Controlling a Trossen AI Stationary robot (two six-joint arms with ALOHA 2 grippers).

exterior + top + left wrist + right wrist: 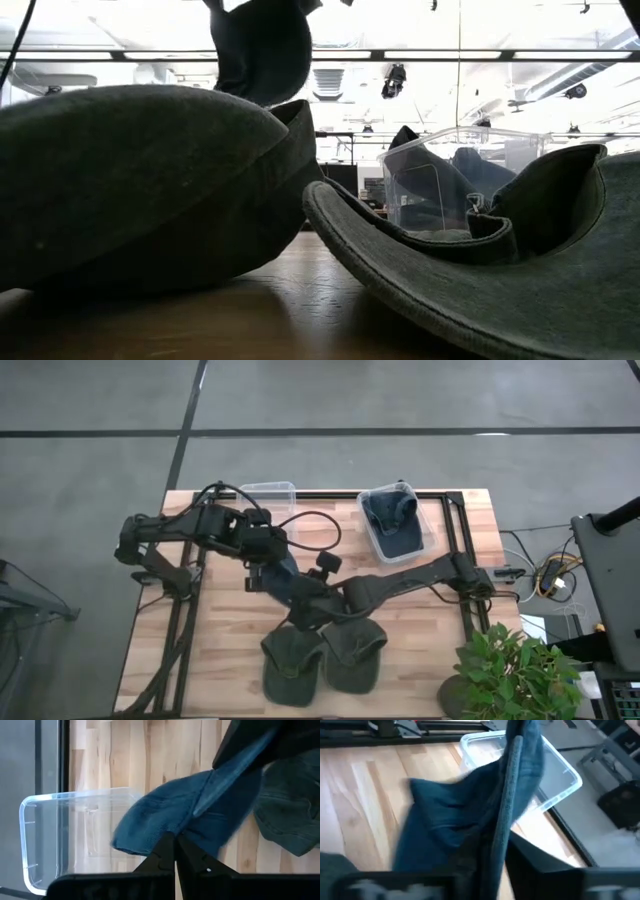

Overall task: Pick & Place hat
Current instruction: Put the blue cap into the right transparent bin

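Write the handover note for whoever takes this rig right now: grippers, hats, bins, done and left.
Left gripper: shut on the blue hat, held above the table between the bins and the two green hats.
Right gripper: shut on the same blue hat, so both arms hold it mid-table.
Empty clear bin: at the table's far edge, nothing in it.
Second bin: already holds a dark blue hat.
Two green hats: lying side by side at the near edge, untouched.
Done: one hat binned.
Left: likely place the blue hat in the empty bin, then deal with the green ones.
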